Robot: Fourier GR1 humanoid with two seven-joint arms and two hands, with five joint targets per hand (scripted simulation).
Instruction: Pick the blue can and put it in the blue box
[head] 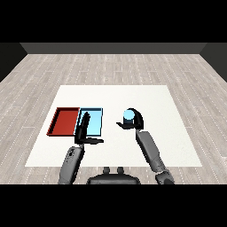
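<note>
The blue can (128, 115) stands right of the trays, with my right hand (135, 122) curled round it, fingers arching over its far side and thumb on the near left. The light blue tray (95, 124) lies on the white table left of the can, beside the red tray (64, 121). My left hand (83, 131) is open, its straight fingers reaching up over the near left part of the light blue tray and its thumb sticking out to the right.
The white table (155, 97) stretches wide behind and to the right of the can. Grey wood floor surrounds it. Both forearms come in from the lower edge.
</note>
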